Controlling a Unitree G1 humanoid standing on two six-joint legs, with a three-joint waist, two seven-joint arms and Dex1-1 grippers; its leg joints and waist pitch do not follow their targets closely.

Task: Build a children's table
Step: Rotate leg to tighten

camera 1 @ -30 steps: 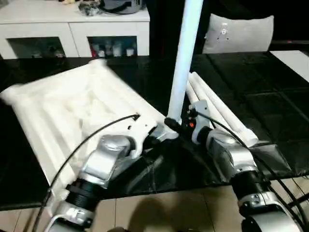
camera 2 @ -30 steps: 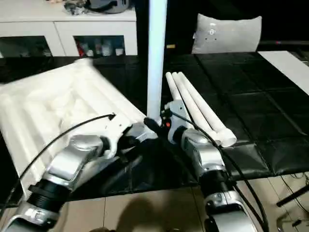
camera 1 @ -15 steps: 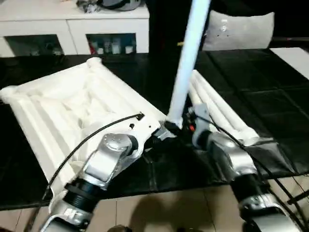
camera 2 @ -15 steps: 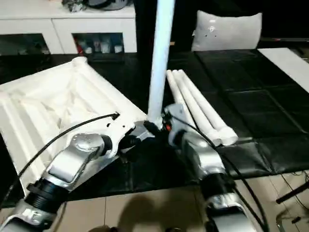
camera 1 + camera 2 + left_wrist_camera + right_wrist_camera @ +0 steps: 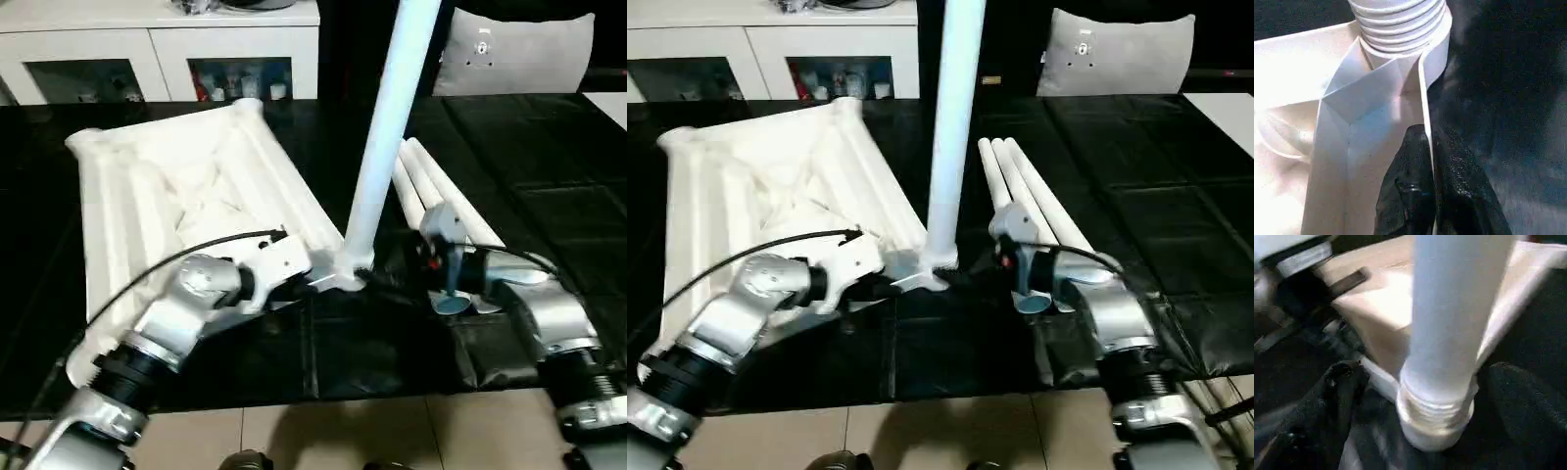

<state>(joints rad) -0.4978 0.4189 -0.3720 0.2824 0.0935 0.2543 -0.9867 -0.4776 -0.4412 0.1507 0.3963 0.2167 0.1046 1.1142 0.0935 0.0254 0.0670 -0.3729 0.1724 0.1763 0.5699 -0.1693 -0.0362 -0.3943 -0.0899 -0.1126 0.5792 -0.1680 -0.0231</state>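
Two grippers frame the near corner of your tabletop, which lies ribbed side up on the black work table, left of centre. Starting on the left, your left gripper is clamped on a thin wall of the tabletop's edge at that corner: in the left wrist view the two black fingers press together with the white wall pinched between them, just below the corner socket. Its silver forearm reaches in from the lower left, with a black cable arching over it.

At the middle, one leg stands upright in that socket, leaning slightly to the right and running out of the top of the head views. Its threaded lower end shows ridges at the socket.

Moving right, your right gripper has let go: in the right wrist view its fingers stand wide apart on either side of the leg's base, with clear space between each finger and the tube. The right forearm comes in from the lower right.

Behind that wrist, three more legs lie side by side, touching one another, running away across the work table. Farther back, a white cabinet stands at the upper left and a grey cushion at the upper right.
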